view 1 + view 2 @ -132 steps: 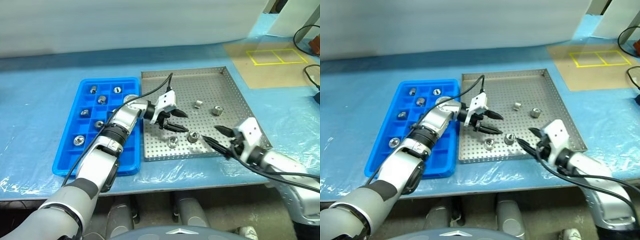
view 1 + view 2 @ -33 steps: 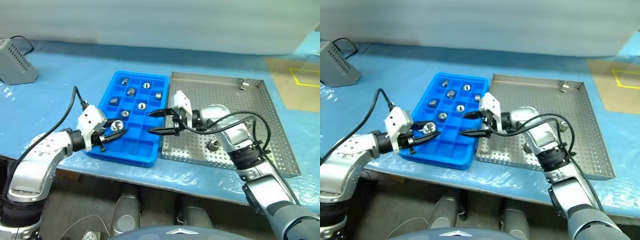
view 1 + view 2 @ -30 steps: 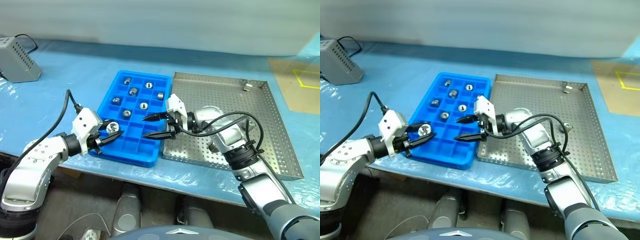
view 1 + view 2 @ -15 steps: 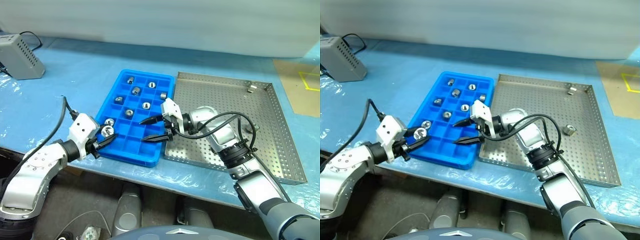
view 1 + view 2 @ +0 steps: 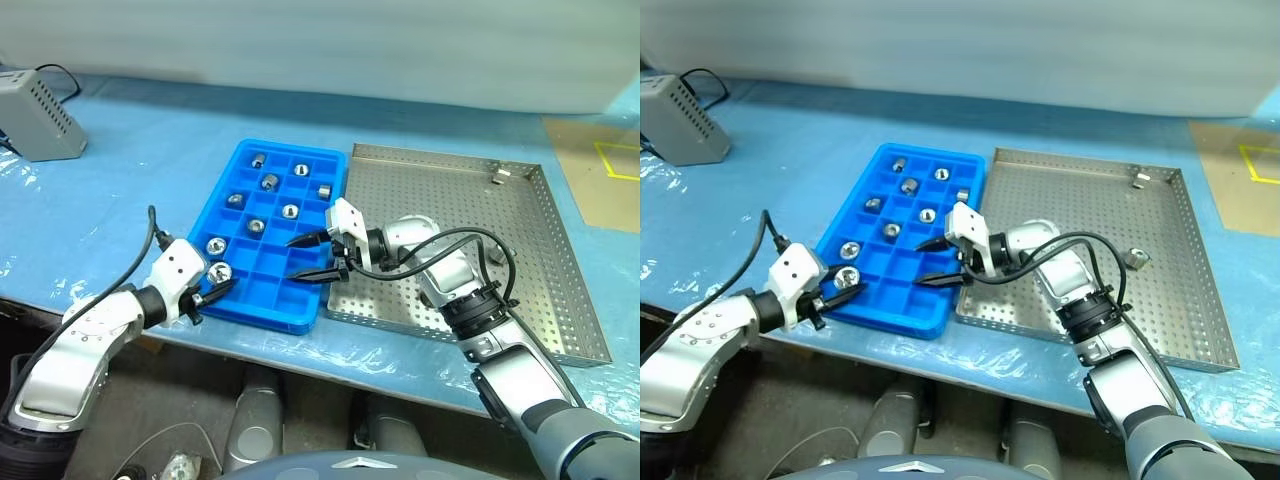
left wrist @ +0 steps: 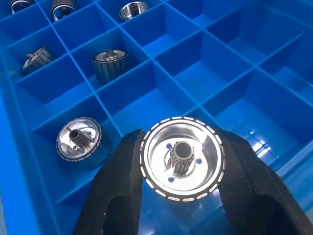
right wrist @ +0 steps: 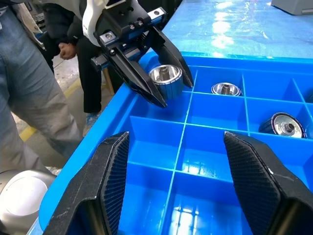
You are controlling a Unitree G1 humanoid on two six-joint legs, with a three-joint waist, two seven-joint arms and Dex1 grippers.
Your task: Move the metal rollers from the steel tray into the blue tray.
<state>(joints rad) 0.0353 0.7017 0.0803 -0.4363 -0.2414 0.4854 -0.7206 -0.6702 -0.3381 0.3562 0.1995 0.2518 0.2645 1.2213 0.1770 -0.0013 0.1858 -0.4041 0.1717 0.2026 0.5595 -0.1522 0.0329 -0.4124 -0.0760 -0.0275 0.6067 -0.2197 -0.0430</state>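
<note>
The left tool (image 5: 212, 291) grips a metal roller (image 5: 221, 271) over the blue tray's (image 5: 262, 301) near-left corner, while the right tool (image 5: 318, 256) hovers wide, empty.

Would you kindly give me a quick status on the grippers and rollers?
Left gripper shut on a roller, over the blue tray near corner. Right gripper open, empty, over same tray. Three rollers remain in steel tray. Nothing obstructing.
</note>
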